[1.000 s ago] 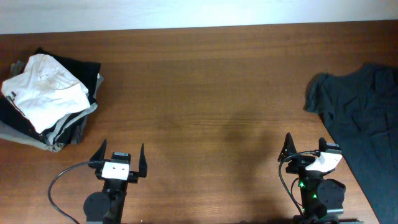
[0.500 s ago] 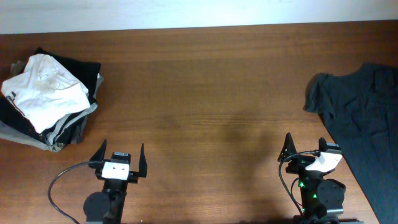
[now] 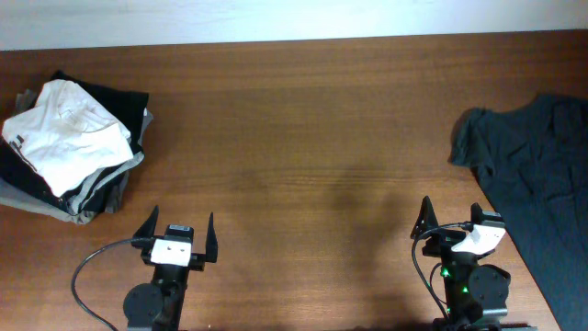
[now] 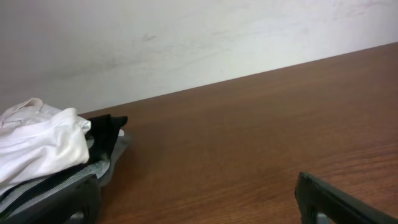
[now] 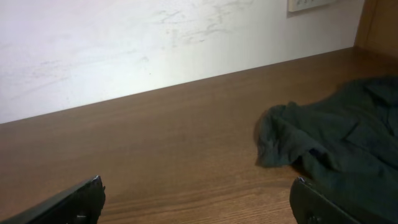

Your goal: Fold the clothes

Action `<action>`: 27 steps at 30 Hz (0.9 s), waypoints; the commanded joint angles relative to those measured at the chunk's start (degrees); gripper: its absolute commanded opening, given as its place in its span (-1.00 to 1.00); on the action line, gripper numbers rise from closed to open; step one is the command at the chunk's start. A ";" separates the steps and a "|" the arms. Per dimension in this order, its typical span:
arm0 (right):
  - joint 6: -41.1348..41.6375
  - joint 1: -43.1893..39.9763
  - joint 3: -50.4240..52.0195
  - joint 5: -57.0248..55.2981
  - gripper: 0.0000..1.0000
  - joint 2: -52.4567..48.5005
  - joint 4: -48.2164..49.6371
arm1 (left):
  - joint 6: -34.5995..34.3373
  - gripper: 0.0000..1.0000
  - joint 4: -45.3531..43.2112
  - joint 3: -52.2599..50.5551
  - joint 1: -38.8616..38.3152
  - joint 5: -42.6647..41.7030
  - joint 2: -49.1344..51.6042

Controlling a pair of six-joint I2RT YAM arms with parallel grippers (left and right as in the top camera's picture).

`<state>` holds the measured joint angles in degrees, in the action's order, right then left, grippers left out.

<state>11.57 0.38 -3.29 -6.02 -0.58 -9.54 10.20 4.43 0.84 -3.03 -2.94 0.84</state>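
Observation:
A dark grey-green shirt [image 3: 542, 175] lies spread and crumpled at the table's right edge; it also shows in the right wrist view [image 5: 336, 140]. A pile of clothes [image 3: 69, 147], white garment on top of black and grey ones, sits at the far left and shows in the left wrist view [image 4: 43, 155]. My left gripper [image 3: 176, 232] is open and empty near the front edge, left of centre. My right gripper [image 3: 450, 219] is open and empty near the front edge, just left of the shirt. Neither touches any cloth.
The wooden table [image 3: 303, 138] stretches between the pile and the shirt. A white wall [image 5: 155, 43] runs along the far edge. Cables trail from both grippers at the front.

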 commanded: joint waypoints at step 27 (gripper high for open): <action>-0.70 -0.46 -36.44 21.88 0.98 -34.69 -16.59 | -3.52 0.99 18.34 52.70 0.31 -12.33 51.89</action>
<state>11.53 0.34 -32.97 15.57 -26.46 -22.85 7.18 17.37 42.22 -3.03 -14.72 42.26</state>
